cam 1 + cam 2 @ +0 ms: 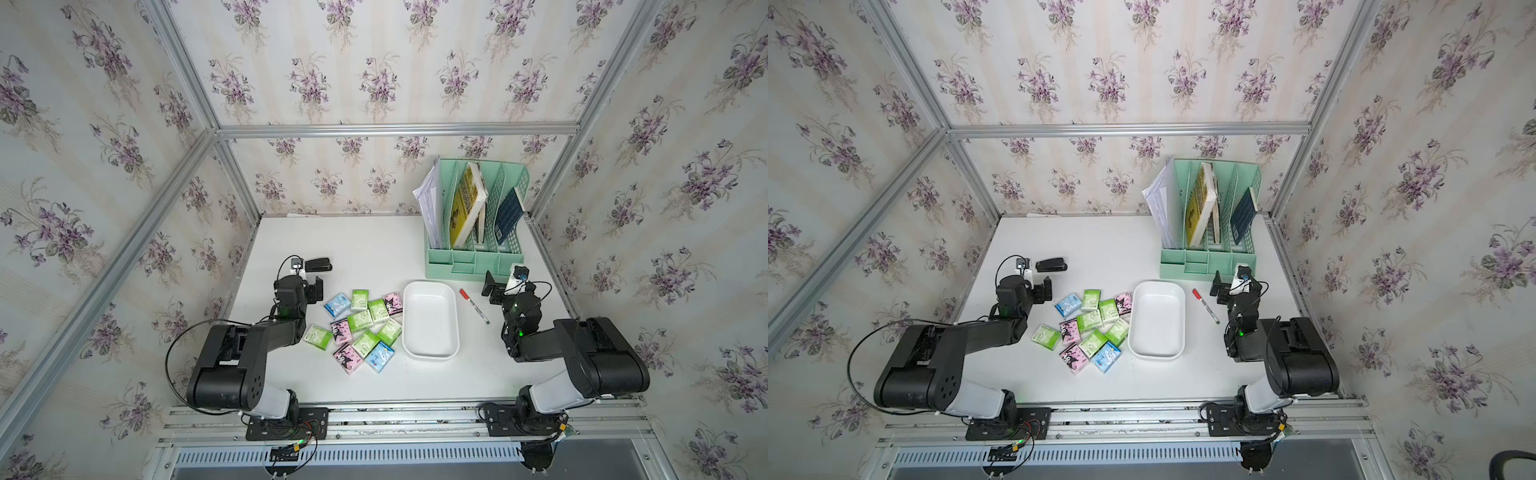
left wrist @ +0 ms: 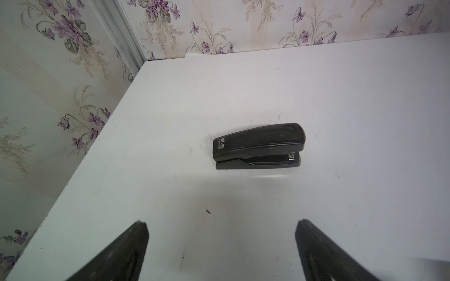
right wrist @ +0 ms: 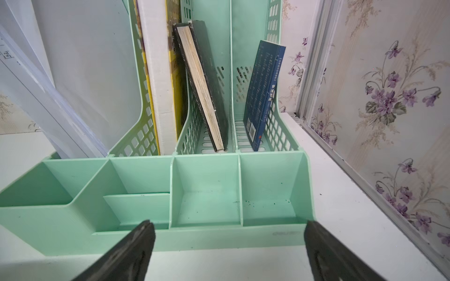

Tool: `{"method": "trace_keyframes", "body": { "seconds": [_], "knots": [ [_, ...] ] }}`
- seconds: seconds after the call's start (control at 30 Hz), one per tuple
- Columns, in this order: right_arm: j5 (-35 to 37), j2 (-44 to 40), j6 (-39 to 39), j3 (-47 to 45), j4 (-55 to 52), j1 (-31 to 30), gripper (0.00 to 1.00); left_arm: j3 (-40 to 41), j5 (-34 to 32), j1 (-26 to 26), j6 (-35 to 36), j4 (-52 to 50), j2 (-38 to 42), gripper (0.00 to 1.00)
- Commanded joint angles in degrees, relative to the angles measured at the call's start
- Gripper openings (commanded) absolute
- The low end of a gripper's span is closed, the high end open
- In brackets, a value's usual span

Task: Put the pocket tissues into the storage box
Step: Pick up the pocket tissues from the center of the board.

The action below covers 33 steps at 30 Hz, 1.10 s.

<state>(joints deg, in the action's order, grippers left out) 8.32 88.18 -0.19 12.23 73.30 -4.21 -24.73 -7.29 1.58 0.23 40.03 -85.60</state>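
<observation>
Waiting: the left gripper (image 2: 221, 226) and right gripper (image 3: 229, 228) are hanging with jaws spread wide, holding nothing.
The pocket tissues (image 1: 361, 328) are lying heaped just beside the storage box (image 1: 430, 320) (light, soft, probably slippery); pinching across a pack's narrow sides is looking safest.

I see the pocket tissues (image 1: 360, 321), green, pink and blue packs, jumbled flat on the table just left of the empty white storage box (image 1: 430, 320).
</observation>
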Motion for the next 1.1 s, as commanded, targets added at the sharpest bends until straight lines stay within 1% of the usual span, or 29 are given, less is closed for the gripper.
{"method": "trace_keyframes", "body": {
  "seconds": [0.0, 0.37, 0.5, 0.53, 0.57, 0.6, 0.63, 0.67, 0.73, 0.8, 0.83, 0.87, 0.93, 1.0, 1.07],
  "knots": [
    [0.0, 0.0, 0.3, 0.3, 0.4, 0.0, 1.0, -0.2, 0.0, 0.0, 0.2, 0.9, 0.0, 0.99],
    [0.0, 0.1, 0.4, 0.4, 0.4, 0.0, 1.0, -0.2, 0.0, 0.0, 0.2, 0.8, 0.1, 0.99],
    [-1.2, -0.3, 0.4, 0.4, 0.3, 0.6, 1.0, -0.1, 0.0, 0.0, 0.3, 1.1, 0.3, 0.99],
    [-1.8, -0.9, 0.1, 0.3, -0.1, 0.5, 1.0, -0.5, -1.7, 0.0, -0.2, 0.6, 0.6, 0.99],
    [-2.7, -2.4, -0.2, 0.6, -1.9, 0.5, 1.0, -1.6, -2.8, 0.0, -1.0, -3.1, 2.0, 0.99],
    [-3.1, -4.2, -0.4, 1.9, -5.7, 0.5, 1.0, -2.5, -3.7, 0.2, -0.6, -4.9, 2.9, 0.99],
    [-3.0, -5.8, -0.5, 3.5, -10.0, 0.3, 1.0, -4.7, -5.3, 0.9, -0.7, -10.5, 4.0, 0.99],
    [-0.7, -7.6, -0.5, 5.8, -15.3, -0.3, 1.0, -8.8, -5.9, 1.1, -1.9, -19.9, 7.2, 0.99],
    [4.1, -11.0, -0.4, 10.3, -23.4, -2.2, 1.0, -16.4, -6.1, 1.3, -4.4, -35.7, 9.8, 0.99],
    [5.7, -13.7, 1.3, 16.8, -33.7, -4.0, 1.0, -20.4, -6.1, 2.0, -5.6, -44.3, 13.3, 0.99],
    [6.7, -14.0, 2.7, 22.0, -41.4, -5.3, 1.0, -21.3, -5.8, 2.6, -6.1, -47.4, 15.7, 0.99],
    [7.3, -13.5, 3.5, 27.2, -49.1, -6.5, 1.0, -21.8, -5.0, 2.9, -6.8, -49.5, 18.1, 0.99],
    [6.7, -11.3, 2.7, 37.1, -62.8, -11.2, 1.0, -22.7, -1.0, 3.3, -8.9, -54.4, 24.0, 0.99],
    [7.5, -10.1, 2.7, 42.2, -69.1, -17.6, 1.0, -23.8, 3.1, 3.4, -11.8, -59.8, 29.1, 0.99],
    [4.2, -9.3, 3.9, 45.7, -73.6, -23.3, 1.0, -24.7, 7.7, 3.5, -13.1, -64.3, 33.0, 0.99]
  ]
}}
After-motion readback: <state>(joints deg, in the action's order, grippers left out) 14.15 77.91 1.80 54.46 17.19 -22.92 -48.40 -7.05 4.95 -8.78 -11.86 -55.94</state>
